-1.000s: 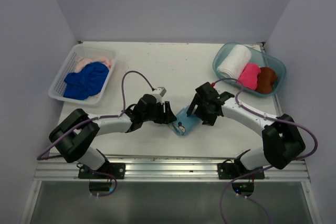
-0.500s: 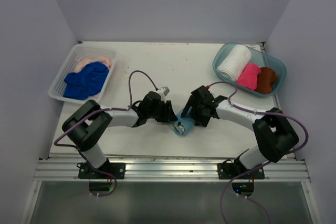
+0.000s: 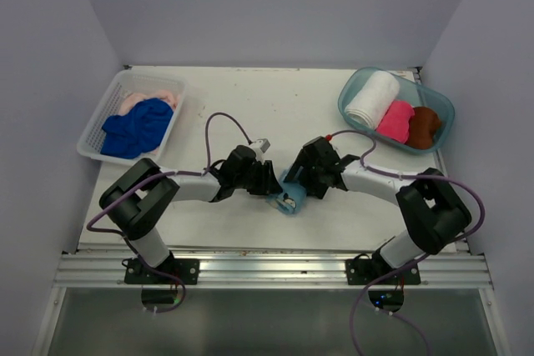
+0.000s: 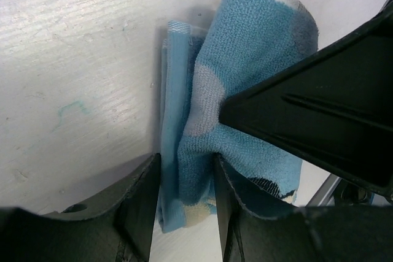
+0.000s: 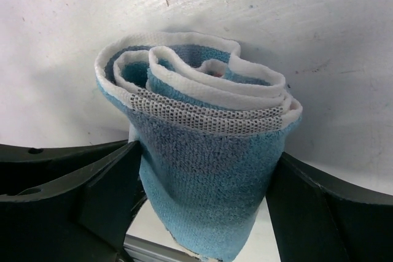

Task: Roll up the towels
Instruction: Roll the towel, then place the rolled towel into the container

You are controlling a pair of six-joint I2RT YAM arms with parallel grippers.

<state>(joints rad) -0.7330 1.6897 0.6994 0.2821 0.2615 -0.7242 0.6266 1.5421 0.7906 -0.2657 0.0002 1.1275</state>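
Soft, fluffy cloth bends and squashes, and it weighs very little. The light blue towel (image 5: 202, 115) is rolled up on the table (image 3: 267, 106) near the front edge, between the two arms. It can come unrolled, so I think it is best held across the whole roll, not by a loose flap. The right gripper (image 5: 206, 170) is open around the roll. The left gripper (image 4: 186, 170) pinches its end. They are close and could bump. The basket (image 3: 92, 131) and tub (image 3: 440, 114) are well apart.

Lab cell: plain-walled robot table (image 3: 267, 97)
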